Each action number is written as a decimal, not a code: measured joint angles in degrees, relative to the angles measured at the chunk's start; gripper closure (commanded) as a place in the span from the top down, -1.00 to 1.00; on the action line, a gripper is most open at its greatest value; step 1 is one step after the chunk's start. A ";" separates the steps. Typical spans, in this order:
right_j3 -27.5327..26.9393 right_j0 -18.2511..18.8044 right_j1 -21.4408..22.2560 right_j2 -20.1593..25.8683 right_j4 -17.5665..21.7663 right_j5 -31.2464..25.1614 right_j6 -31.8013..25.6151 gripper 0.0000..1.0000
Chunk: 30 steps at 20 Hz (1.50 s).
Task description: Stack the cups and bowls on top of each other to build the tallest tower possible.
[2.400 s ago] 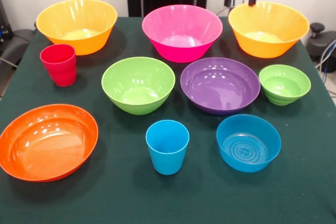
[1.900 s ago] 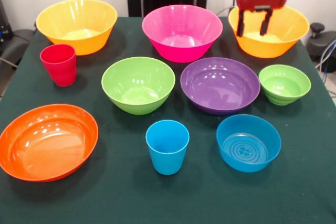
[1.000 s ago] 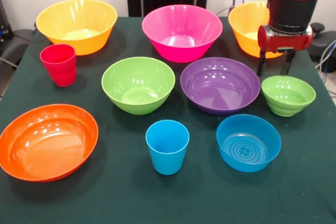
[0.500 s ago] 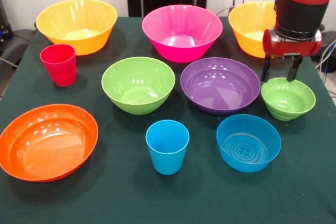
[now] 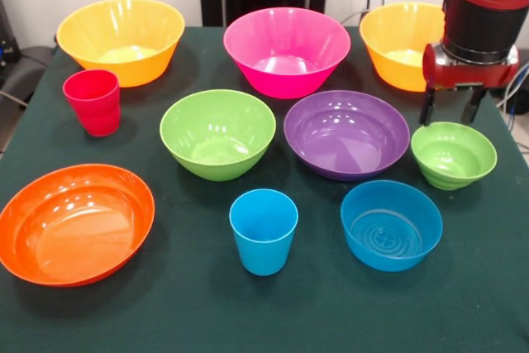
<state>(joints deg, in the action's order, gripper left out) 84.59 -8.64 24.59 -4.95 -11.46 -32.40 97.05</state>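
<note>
Bowls eight [image 5: 217,133], cups two [image 5: 264,231], none stacked

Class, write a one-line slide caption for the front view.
Open gripper hovers above the small green bowl; nothing stacked yet.

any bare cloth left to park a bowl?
Front strip below the sky-blue plastic cup and round blue plastic bowl is bare. Small gap between the wide orange plastic bowl and the cup. The middle and back rows are packed.
</note>
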 measured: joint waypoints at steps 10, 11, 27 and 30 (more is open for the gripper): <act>-0.12 -0.11 1.34 -0.02 -2.94 -2.52 0.02 1.00; -0.27 -0.21 1.31 -0.01 -3.32 -2.52 0.20 1.00; -7.33 -8.02 -7.48 -2.23 -5.27 -0.44 10.98 1.00; -8.05 -8.92 -9.05 -2.43 -5.28 1.00 12.27 1.00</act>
<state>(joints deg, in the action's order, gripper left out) 76.55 -17.56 15.53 -7.38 -16.74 -31.40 109.32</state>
